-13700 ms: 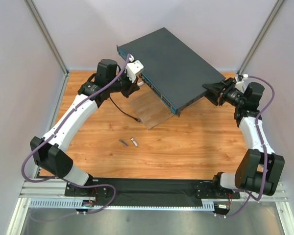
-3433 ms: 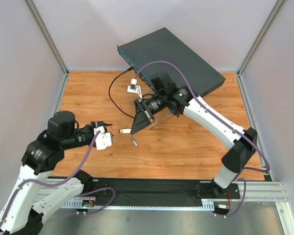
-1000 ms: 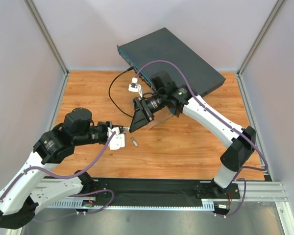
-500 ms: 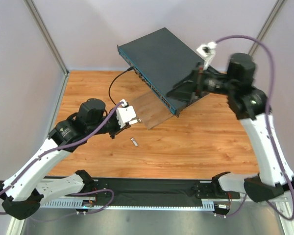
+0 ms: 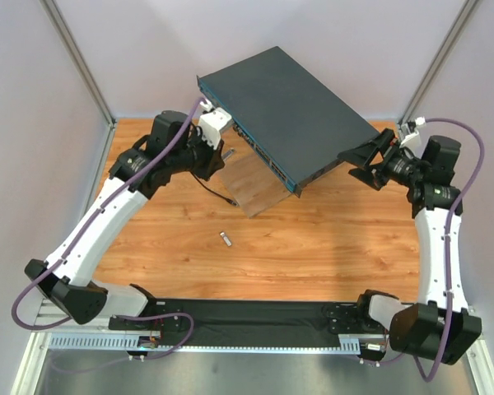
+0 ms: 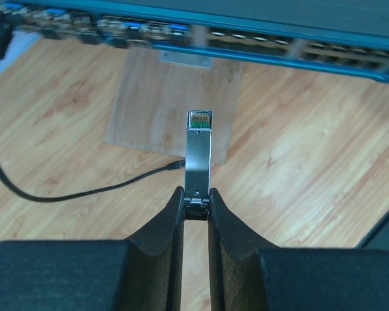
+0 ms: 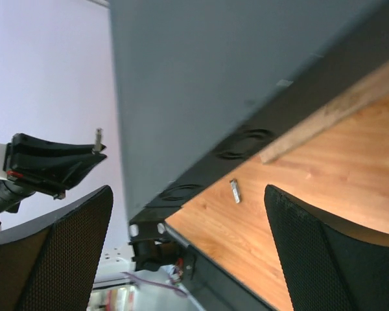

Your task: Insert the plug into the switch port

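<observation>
In the left hand — plug lengthwise, tip toward the switch.

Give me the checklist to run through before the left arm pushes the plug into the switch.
1. Plug gripped: the left gripper is shut on the rear end of the plug. Ok.
2. Plug aimed: its tip points at the teal port row of the switch. Ok.
3. Plug seated: there is a gap between the tip and the front edge. Not ok.
4. Target port free: the ports are too small and blurred to judge. Cannot tell.
5. Switch braced: the right gripper is open, with a finger on either side of the switch and no clamp on it. Not ok.
6. Black cable out of the way: it lies on the table, below the plug. Ok.
</observation>
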